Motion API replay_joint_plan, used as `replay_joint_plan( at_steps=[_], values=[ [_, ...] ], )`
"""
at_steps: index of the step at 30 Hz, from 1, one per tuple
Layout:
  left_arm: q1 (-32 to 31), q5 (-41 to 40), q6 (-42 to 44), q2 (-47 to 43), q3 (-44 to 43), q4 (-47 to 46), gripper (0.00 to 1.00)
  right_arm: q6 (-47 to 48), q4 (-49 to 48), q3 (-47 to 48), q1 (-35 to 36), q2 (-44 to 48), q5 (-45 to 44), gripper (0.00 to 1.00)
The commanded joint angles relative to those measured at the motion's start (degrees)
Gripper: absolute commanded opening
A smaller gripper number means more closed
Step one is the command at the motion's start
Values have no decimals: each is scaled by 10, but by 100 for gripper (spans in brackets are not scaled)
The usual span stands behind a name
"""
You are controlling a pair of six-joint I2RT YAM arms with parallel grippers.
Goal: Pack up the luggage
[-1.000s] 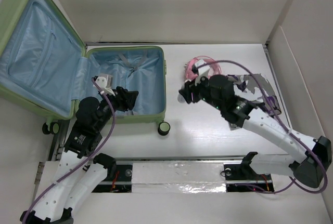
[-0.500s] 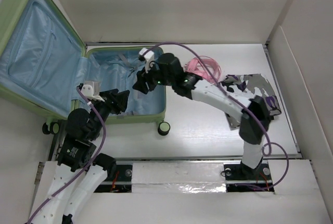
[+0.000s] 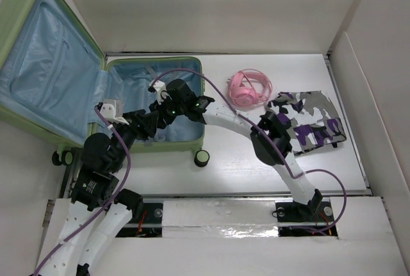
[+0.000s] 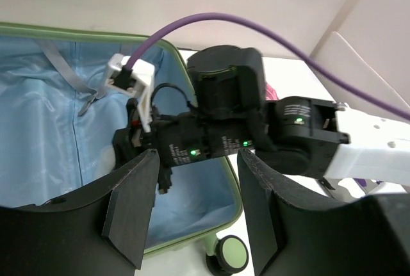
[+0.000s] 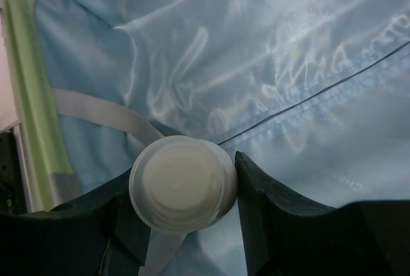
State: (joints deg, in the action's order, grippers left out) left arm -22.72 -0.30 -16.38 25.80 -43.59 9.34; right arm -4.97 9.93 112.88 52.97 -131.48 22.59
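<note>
The luggage (image 3: 14, 16) is a light-green suitcase lying open, its lid up at the left and its blue-lined tray (image 3: 182, 74) in the middle. My right gripper (image 3: 160, 109) reaches over the tray and is shut on a white round jar (image 5: 182, 183), held just above the blue lining (image 5: 275, 52) beside a grey strap (image 5: 96, 113). My left gripper (image 3: 147, 124) is open and empty above the tray's near edge, higher than the right wrist. In the left wrist view its fingers (image 4: 132, 209) frame the right wrist (image 4: 224, 106), the green rim (image 4: 232, 189) and a caster wheel (image 4: 230, 255).
Pink headphones (image 3: 250, 88) lie on the white table right of the suitcase. A purple-and-grey camouflage cloth item (image 3: 309, 123) lies further right. A black caster wheel (image 3: 202, 157) sticks out at the tray's near corner. White walls close in the table.
My right arm has swung left from the headphones area across the rim into the suitcase tray, carrying the white jar. My left gripper has pulled back slightly to the left.
</note>
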Motion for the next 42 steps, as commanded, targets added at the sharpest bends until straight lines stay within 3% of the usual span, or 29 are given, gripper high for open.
replay_joint_plan(
  at_steps=[1,5,8,12,19,24,26,27,30,32,34,35,36,37,38,40,42],
  values=[
    [3,0,-1,6,2,-17,49,-14,-19,63,-1,-18,8,30],
    [3,-1,-1,9,4,-18,49,-13,-1,98,-7,-57,-21,32],
    [3,-1,0,9,3,-18,49,-15,-2,116,-13,-79,-53,45],
    [3,-1,0,15,3,-16,49,-26,-16,137,-26,-94,-90,70],
    [3,0,0,21,1,-15,49,-39,-49,136,-47,-69,-79,81],
    [3,-1,1,23,2,-15,49,-36,-83,71,-66,20,-33,83],
    [3,-1,2,22,1,-16,49,-32,-130,32,-78,64,-17,74],
    [3,-1,2,22,1,-15,49,-32,-150,-27,-96,118,-18,45],
    [3,-3,1,21,1,-13,49,-21,-188,-132,-151,188,-77,9],
    [3,-1,0,15,2,-15,49,0,-140,-158,-181,220,-129,8],
    [3,-1,0,13,2,-17,49,18,-112,-204,-217,243,-210,19],
    [3,0,-1,13,2,-16,49,22,-112,-228,-226,253,-234,29],
    [3,-1,-1,13,2,-16,49,24,-114,-252,-239,264,-258,44],
    [3,-1,-1,13,2,-17,49,30,-120,-276,-251,276,-271,69],
    [3,3,-1,12,2,-18,49,32,-127,-317,-277,295,-272,79],
    [3,21,-2,14,2,-19,49,37,-122,-339,-305,303,-255,96],
    [3,27,-3,15,2,-18,49,37,-116,-344,-348,296,-229,100]
  ],
)
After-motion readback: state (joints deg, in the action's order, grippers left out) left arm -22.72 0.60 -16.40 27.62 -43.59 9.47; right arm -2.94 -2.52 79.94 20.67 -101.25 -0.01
